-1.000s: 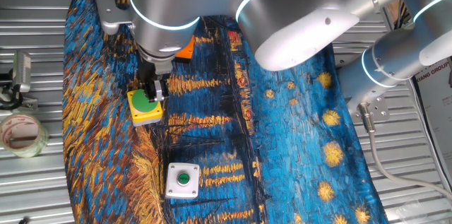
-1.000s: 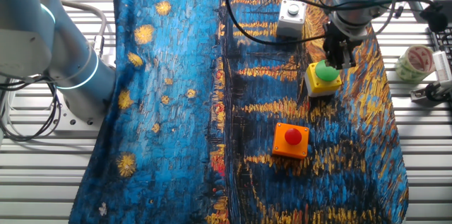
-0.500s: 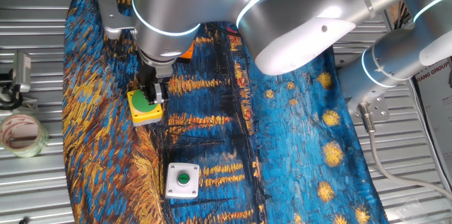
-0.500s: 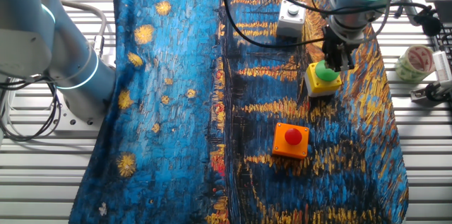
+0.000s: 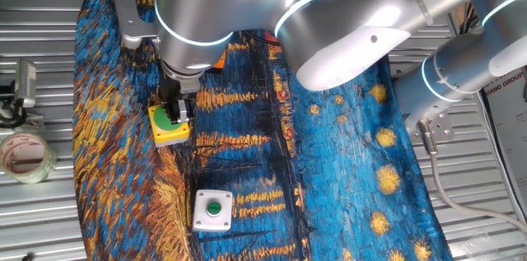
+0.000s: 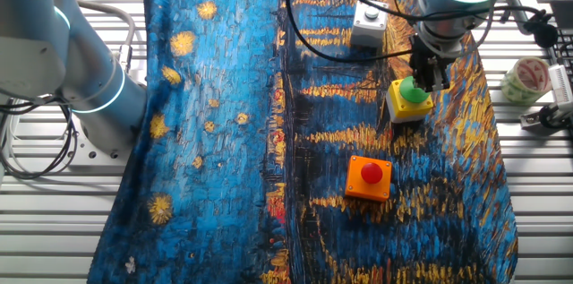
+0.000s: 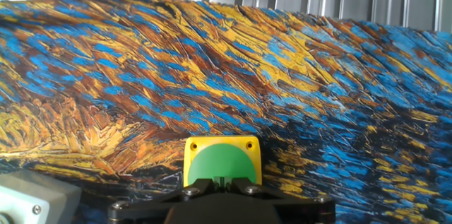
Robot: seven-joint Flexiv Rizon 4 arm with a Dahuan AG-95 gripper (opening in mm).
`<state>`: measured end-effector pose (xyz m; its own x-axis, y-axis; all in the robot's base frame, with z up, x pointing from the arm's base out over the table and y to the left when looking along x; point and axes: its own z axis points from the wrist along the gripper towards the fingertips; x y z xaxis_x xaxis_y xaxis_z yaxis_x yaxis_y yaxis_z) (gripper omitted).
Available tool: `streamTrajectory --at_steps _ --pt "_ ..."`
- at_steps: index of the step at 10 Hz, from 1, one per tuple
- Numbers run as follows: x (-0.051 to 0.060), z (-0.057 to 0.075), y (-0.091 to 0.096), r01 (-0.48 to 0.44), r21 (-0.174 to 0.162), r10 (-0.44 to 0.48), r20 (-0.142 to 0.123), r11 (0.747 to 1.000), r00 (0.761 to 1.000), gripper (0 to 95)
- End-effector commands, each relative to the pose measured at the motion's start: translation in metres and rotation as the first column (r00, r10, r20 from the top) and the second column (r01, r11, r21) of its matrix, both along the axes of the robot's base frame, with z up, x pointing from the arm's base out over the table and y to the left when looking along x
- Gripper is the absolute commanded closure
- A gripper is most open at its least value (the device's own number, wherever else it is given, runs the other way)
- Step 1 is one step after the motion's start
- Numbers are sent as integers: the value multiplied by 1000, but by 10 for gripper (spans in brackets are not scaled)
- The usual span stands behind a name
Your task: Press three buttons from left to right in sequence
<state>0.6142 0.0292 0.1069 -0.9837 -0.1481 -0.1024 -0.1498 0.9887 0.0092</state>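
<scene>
Three buttons sit in a row on the painted blue-and-gold cloth [image 6: 224, 141] that covers the bench [image 6: 555, 185]: an orange box with a red button [image 6: 369, 177], a yellow box with a large green button [image 6: 410, 98] in the middle, and a white box with a small green button [image 5: 212, 210] at the far end. The yellow box is square with small screws at its top corners, and its round green cap fills most of the top face. The gripper [image 6: 424, 75] stands upright right over that cap, its dark tip on or just at the green surface; its fingers are together. In one fixed view the arm hides nearly all of the orange box, leaving only a corner, and the gripper covers part of the green cap. In the hand view the gripper's black body cuts off the lower half of the yellow box, and only a grey corner of the white box shows at the lower left. A tape roll [image 5: 25, 156] lies off the cloth on the slatted bench. Compared with a second ago, the gripper has hardly shifted over the green cap and the boxes lie as they did.
</scene>
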Motion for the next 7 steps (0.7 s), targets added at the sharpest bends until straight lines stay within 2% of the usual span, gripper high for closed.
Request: streamTrajectory --at_steps 1,7 --pt "0 -1 0 0 0 0 4 1000 1000 950" --pt "-1 -9 -1 0 2 0 17 1000 1000 950"
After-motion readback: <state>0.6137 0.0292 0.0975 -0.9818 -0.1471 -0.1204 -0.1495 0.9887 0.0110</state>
